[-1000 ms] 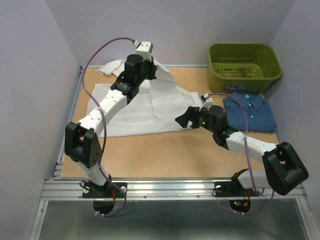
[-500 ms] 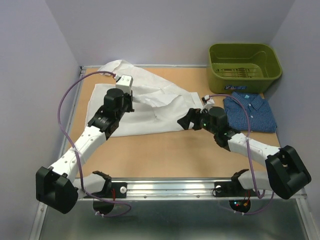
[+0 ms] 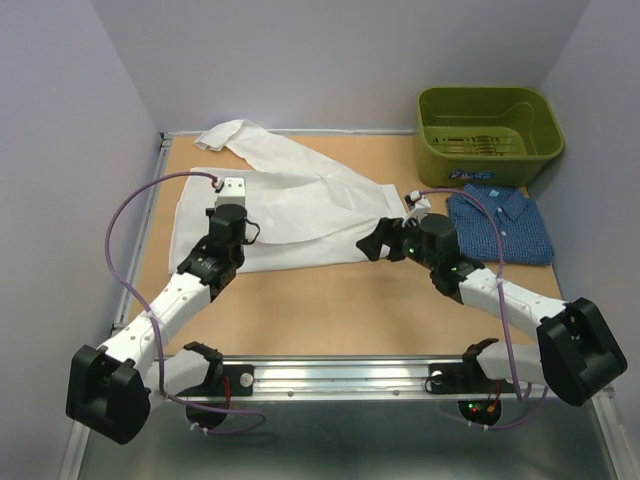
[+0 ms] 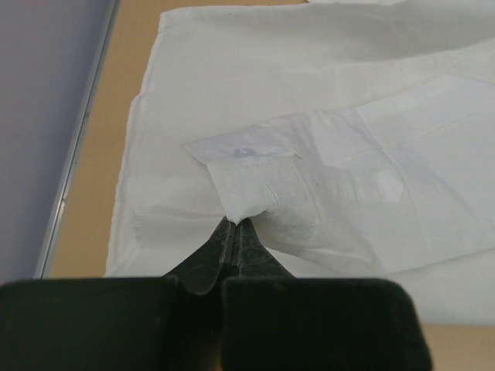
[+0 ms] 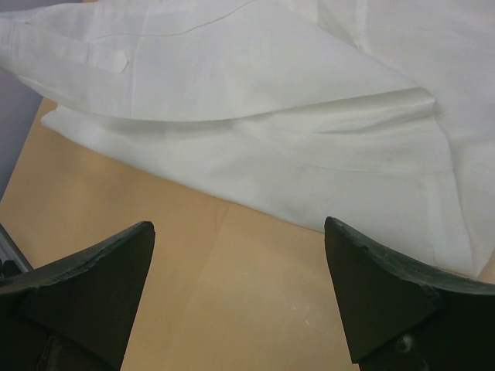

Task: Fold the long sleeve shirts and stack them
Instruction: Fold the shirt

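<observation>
L fingers pinch cuff of white shirt, tips hid under cloth; R fingers spread, empty.

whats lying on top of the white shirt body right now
Its own sleeve is folded across the white shirt, the cuff pinched in the shut left gripper. The cloth beneath that sleeve is covered, and so is the table under the shirt.

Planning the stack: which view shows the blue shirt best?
Top view: the blue shirt lies folded beside the bin, almost fully visible. Both wrist views show only the white shirt.
</observation>
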`<control>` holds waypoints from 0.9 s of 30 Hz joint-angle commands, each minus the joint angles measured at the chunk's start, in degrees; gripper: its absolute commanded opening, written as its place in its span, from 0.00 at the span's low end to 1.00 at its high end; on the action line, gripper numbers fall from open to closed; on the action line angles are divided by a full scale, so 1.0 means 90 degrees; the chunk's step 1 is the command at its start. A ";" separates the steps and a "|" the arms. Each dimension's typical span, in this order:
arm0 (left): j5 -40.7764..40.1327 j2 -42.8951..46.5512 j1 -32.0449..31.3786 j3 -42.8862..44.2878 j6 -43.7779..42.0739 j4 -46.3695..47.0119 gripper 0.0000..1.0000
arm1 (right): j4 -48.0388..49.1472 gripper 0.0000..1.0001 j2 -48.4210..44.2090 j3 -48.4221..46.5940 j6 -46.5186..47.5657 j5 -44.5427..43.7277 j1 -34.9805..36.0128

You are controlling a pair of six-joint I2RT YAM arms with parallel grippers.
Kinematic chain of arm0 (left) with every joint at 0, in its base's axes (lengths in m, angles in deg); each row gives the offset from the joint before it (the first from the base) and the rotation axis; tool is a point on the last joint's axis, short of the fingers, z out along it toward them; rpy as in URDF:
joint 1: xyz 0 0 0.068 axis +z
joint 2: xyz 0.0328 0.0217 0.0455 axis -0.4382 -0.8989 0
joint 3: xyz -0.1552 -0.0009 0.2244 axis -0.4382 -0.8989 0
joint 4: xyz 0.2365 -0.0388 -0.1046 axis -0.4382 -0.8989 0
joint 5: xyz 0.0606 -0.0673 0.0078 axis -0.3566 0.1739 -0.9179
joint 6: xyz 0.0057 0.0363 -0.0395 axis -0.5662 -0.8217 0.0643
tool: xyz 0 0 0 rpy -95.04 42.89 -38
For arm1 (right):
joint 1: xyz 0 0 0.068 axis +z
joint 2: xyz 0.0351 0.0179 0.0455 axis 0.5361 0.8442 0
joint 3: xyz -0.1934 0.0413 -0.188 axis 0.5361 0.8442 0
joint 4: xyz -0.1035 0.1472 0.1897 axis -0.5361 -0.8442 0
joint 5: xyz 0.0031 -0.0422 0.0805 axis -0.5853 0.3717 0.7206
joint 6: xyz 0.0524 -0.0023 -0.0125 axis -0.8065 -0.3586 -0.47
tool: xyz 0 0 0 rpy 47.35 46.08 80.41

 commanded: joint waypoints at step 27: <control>-0.2592 -0.0629 0.0287 -0.0437 0.0694 0.0478 0.23 | -0.0061 0.96 -0.0350 -0.0025 0.0395 -0.0014 0.0004</control>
